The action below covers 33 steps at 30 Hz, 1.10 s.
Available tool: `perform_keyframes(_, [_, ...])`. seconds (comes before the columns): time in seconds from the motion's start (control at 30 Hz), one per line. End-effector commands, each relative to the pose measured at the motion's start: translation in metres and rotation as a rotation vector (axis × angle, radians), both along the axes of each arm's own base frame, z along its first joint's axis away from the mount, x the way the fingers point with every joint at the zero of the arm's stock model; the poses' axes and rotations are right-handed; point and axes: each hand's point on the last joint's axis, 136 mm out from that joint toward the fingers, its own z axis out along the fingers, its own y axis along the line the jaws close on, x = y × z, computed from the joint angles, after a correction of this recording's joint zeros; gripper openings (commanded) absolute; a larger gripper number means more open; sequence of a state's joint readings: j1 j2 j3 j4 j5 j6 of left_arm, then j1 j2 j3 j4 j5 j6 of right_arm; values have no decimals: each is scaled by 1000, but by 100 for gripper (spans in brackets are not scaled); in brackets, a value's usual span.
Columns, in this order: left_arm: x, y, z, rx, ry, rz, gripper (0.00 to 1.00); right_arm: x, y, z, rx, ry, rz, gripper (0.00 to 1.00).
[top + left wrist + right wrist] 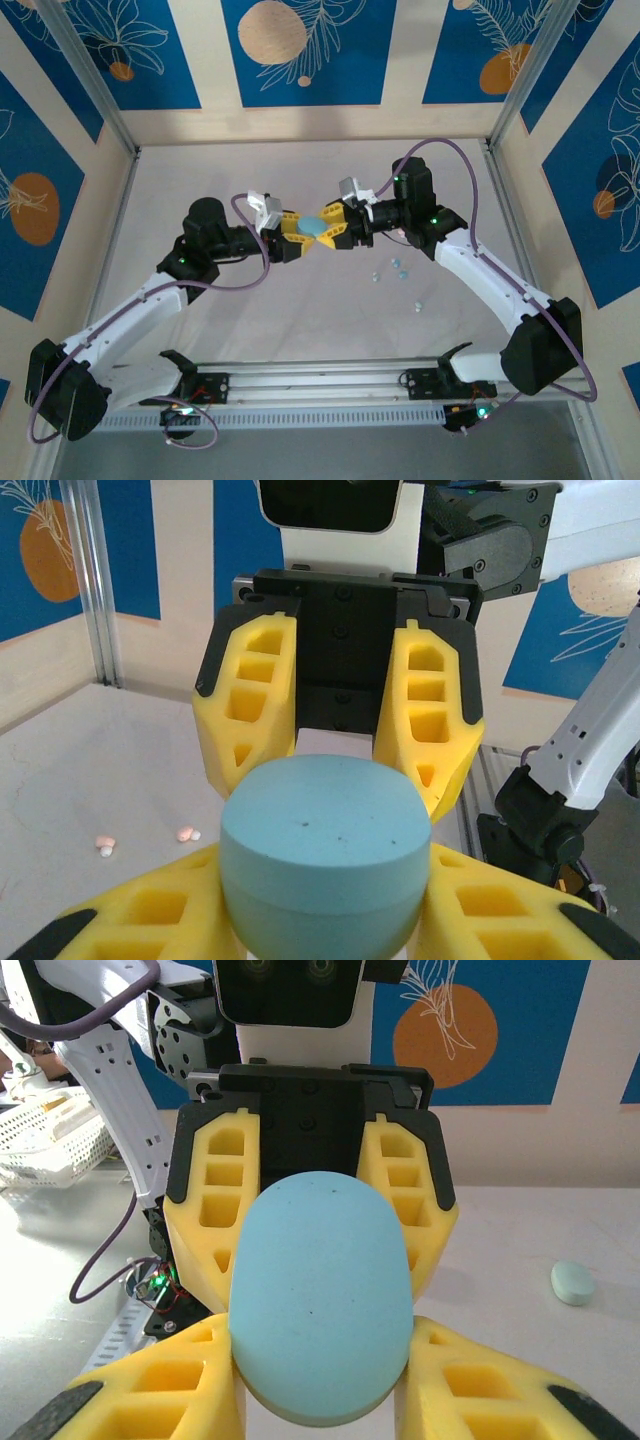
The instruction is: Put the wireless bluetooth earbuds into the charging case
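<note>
A pale blue oval charging case (318,228) hangs in the air above the middle of the table, closed, between both grippers. My left gripper (300,241) comes at it from the left and my right gripper (336,228) from the right. In the left wrist view the charging case (325,850) sits between my own yellow fingers (130,920), which press on its sides. The right wrist view has the charging case (320,1300) clamped the same way between its fingers (480,1390). Tiny earbuds (394,264) lie loose on the table to the right of centre; two pinkish earbuds (187,834) lie further back.
A small mint oval piece (572,1283) lies on the table. A white basket (50,1130) stands off the table's edge. The metal rail (320,382) with both arm bases runs along the near edge. Patterned walls and aluminium posts (95,85) enclose the table.
</note>
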State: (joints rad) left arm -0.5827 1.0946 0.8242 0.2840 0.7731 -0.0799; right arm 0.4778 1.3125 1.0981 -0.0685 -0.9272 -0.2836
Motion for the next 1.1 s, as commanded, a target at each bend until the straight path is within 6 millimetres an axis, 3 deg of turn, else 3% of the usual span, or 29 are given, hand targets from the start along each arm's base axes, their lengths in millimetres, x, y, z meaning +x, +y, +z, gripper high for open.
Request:
perform_keyframes(0.0, [-11, -3, 24, -45, -63, -46, 36, 7, 0, 4, -13, -24, -50, 38])
perform_keyframes(0.3, [-16, -2, 18, -25, -102, -53, 34, 25, -6, 14, -30, 199, -150, 57])
perform_keyframes(0.87, [-14, -6, 19, -38, -98, -48, 34, 48, -10, 15, -46, 341, -275, 64])
perform_keyframes(1.07, [-3, -5, 15, -54, -83, 21, 34, 40, -15, 35, -18, 357, -261, 68])
